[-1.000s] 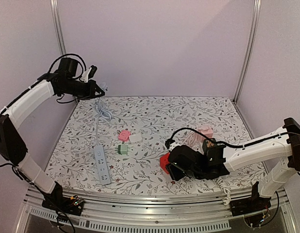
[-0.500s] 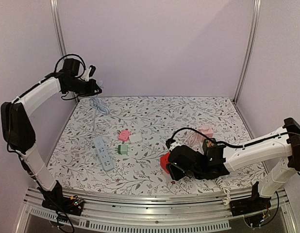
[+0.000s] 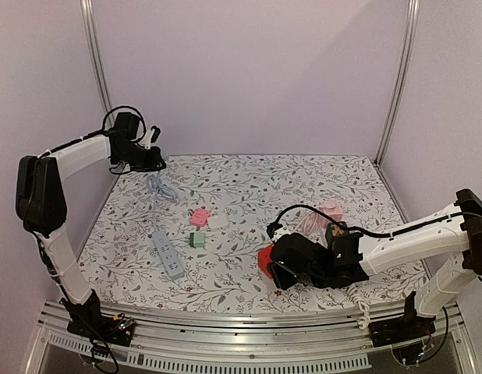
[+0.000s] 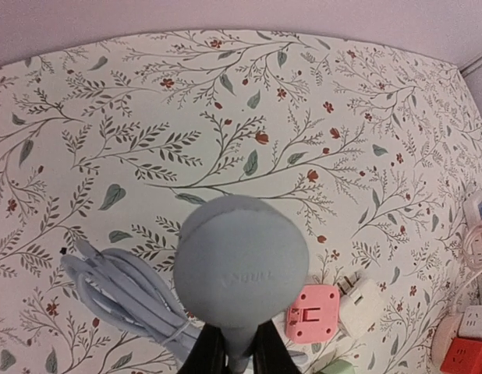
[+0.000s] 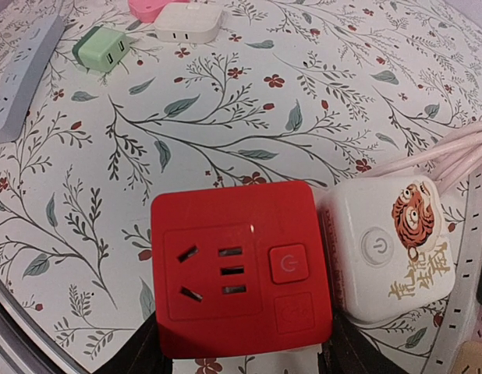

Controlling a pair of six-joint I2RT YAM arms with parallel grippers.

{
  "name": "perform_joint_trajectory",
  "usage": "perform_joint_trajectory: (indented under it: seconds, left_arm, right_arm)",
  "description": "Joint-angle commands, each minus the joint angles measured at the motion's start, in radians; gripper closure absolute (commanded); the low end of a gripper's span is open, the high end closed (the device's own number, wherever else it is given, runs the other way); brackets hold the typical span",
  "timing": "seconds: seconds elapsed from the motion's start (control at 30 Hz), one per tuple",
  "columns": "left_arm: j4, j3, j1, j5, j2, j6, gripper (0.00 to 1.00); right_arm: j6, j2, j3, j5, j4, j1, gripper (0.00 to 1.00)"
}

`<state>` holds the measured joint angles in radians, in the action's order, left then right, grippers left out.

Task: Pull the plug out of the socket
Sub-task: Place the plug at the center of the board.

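Above the far-left corner of the floral-printed worktop (image 3: pixel 303 183), the left hand (image 3: pixel 154 159) is clamped shut on the smooth, round grey-blue plug (image 4: pixel 241 269). Its bundled cable (image 4: pixel 120 292) trails down towards a slim grey power strip (image 3: pixel 168 255). Well apart to the right, the right hand (image 3: pixel 276 271) grips a glossy red square socket (image 5: pixel 241 276), which touches a rounded white cube (image 5: pixel 389 249).
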<state>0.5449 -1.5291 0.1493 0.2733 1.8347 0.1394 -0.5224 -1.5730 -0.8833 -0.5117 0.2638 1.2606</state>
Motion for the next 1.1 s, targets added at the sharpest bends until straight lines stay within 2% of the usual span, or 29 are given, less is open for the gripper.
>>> perform_joint_trajectory:
  seconds: [0.0, 0.23, 0.33, 0.4, 0.57, 0.63, 0.67, 0.77, 0.97, 1.07]
  left_arm:
    - [-0.033, 0.002, -0.002, -0.013, 0.037, -0.016, 0.87]
    - [0.028, -0.053, 0.008, -0.010, 0.163, 0.008, 0.85]
    - [0.039, -0.069, 0.010, -0.001, 0.194, 0.022, 0.82]
    - [0.040, -0.074, 0.010, 0.001, 0.202, 0.032, 0.74]
    - [0.040, -0.071, 0.012, 0.009, 0.190, 0.044, 0.46]
    - [0.039, -0.066, 0.011, 0.005, 0.176, 0.050, 0.37]
    - [0.037, -0.062, 0.011, 0.000, 0.167, 0.054, 0.26]
    - [0.021, -0.036, 0.012, -0.027, 0.124, 0.071, 0.14]
    - [-0.020, 0.036, 0.030, -0.102, -0.023, 0.119, 0.07]
    - [-0.021, 0.056, 0.072, -0.141, -0.098, 0.125, 0.07]
  right_arm:
    - [-0.017, 0.007, -0.003, -0.050, 0.021, -0.001, 0.84]
    - [-0.017, 0.007, -0.002, -0.048, 0.021, -0.001, 0.84]
    - [-0.024, 0.010, 0.002, -0.052, 0.023, -0.002, 0.83]
    - [-0.028, 0.011, 0.004, -0.053, 0.024, -0.002, 0.83]
    - [-0.034, 0.018, 0.004, -0.058, 0.029, -0.002, 0.78]
    - [-0.035, 0.022, 0.002, -0.059, 0.033, -0.003, 0.71]
    - [-0.036, 0.023, 0.001, -0.060, 0.034, -0.002, 0.67]
    - [-0.037, 0.033, -0.002, -0.063, 0.040, -0.002, 0.55]
    - [-0.028, 0.078, -0.010, -0.051, 0.070, -0.003, 0.27]
    - [-0.019, 0.119, -0.018, -0.049, 0.101, -0.001, 0.17]
